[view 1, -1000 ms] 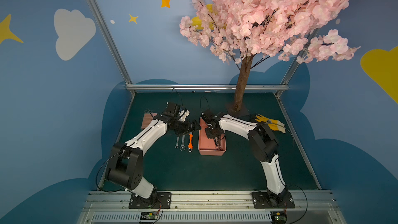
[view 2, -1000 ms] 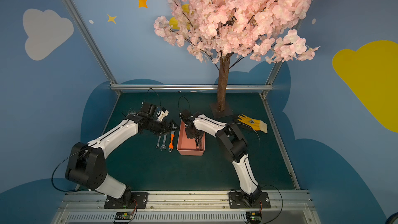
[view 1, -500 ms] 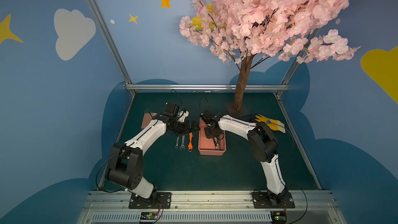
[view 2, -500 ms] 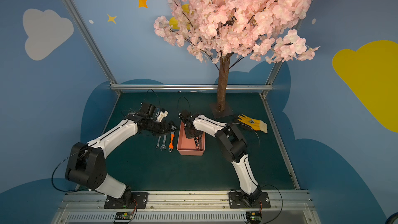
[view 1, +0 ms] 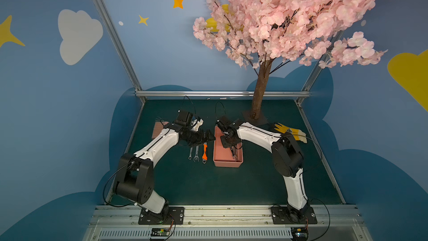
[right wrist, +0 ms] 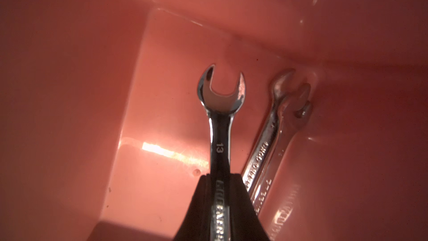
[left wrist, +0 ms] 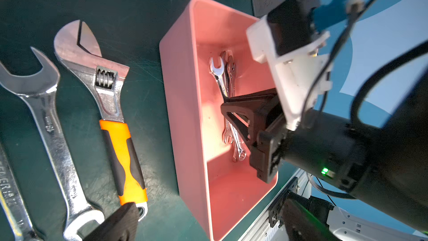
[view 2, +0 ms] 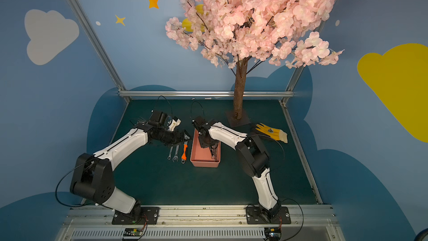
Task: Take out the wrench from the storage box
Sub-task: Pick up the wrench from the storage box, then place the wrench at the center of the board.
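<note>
Beneath the blossom tree (view 1: 289,15), on the dark green surface (view 1: 208,186), the right jaws were pinched shut on a chrome open-end wrench (right wrist: 218,130) down inside the salmon storage box (view 1: 228,163), so gripping looked done and lifting out remained, while the left jaws gaped wide, empty.

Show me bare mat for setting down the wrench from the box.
Widest bare green mat lies between the storage box and the front rail. Crowded: left of the box, where the adjustable wrench and two spanners lie.
</note>
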Controlling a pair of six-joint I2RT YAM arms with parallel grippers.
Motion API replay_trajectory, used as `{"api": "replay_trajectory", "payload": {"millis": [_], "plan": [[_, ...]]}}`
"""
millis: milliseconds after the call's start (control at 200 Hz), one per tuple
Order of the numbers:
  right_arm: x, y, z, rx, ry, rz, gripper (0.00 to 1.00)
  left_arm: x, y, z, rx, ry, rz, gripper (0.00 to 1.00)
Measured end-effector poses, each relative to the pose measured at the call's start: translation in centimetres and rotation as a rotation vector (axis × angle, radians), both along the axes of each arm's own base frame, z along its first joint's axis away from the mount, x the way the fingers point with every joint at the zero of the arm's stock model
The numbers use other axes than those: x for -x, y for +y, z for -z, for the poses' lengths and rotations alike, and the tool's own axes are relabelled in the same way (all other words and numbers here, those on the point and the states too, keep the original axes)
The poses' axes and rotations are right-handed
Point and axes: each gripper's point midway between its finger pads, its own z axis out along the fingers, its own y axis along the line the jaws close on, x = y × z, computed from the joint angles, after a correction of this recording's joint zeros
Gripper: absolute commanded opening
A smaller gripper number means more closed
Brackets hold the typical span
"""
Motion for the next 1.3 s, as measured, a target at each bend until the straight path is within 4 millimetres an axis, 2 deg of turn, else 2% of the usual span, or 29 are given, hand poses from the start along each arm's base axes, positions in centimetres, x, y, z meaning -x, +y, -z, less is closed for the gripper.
{"api": "replay_trajectory", "payload": {"millis": [180,320,486,601,801,901,1026,1297], "plan": [[-0.3,0.3,-4.2,-0.042,-0.066,-0.009,0.0,0.1,0.0,0.0,-0.001,0.005,0.0,1.0],[0.2,-0.1,-6.6,-0.053,-0.093,-0.022,0.0,0.2,-0.2,-0.3,0.006,0.006,-0.002,1.0],[0.5,-1.6,-8.7,-0.052,-0.114,-0.01,0.0,0.4,-1.6,-1.2,0.019,-0.007,0.018,1.0],[0.5,-4.3,-9.1,-0.047,-0.114,0.035,0.0,0.5,-2.9,-2.1,0.03,-0.023,0.042,1.0],[1.0,-11.5,-7.3,-0.02,-0.071,0.168,0.0,0.4,-4.6,-2.8,0.04,-0.043,0.075,1.0],[1.3,-13.8,-5.5,-0.005,-0.04,0.218,0.0,0.2,-4.7,-2.5,0.035,-0.034,0.075,1.0],[1.5,-14.1,-3.3,-0.002,-0.004,0.231,0.0,0.0,-4.7,-2.1,0.028,-0.027,0.072,1.0],[-0.2,-12.9,1.4,-0.03,0.053,0.274,0.0,0.1,-4.4,-1.6,0.003,-0.016,0.066,1.0]]}}
